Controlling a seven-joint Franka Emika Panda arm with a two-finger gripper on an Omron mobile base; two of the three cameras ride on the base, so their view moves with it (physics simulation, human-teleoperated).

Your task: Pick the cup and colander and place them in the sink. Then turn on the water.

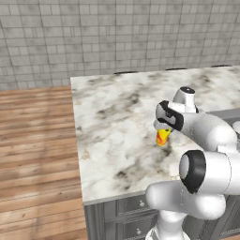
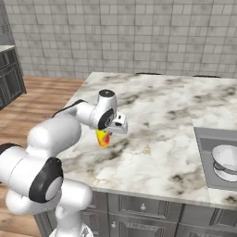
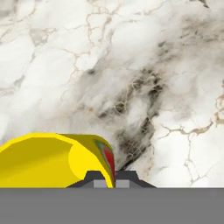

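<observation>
The fingers point(image 3: 110, 177) are clamped on the rim wall of the cup point(image 3: 57, 159), one tip inside it and one outside, with the red-orange patch right at the pinch; seen from the left base view, the cup point(image 1: 162, 137) hangs under the white hand above the marble tabletop point(image 1: 117, 122), tilted, and whether its bottom touches the marble cannot be told; from the right base view the cup point(image 2: 102, 138) sits well apart from the sink point(image 2: 206, 152), toward the tabletop's left side; the colander point(image 2: 226, 160) lies inside the sink's basin, at the right edge of that view; the tabletop point(image 3: 131, 78) beneath the hand is grey-veined white marble.
</observation>
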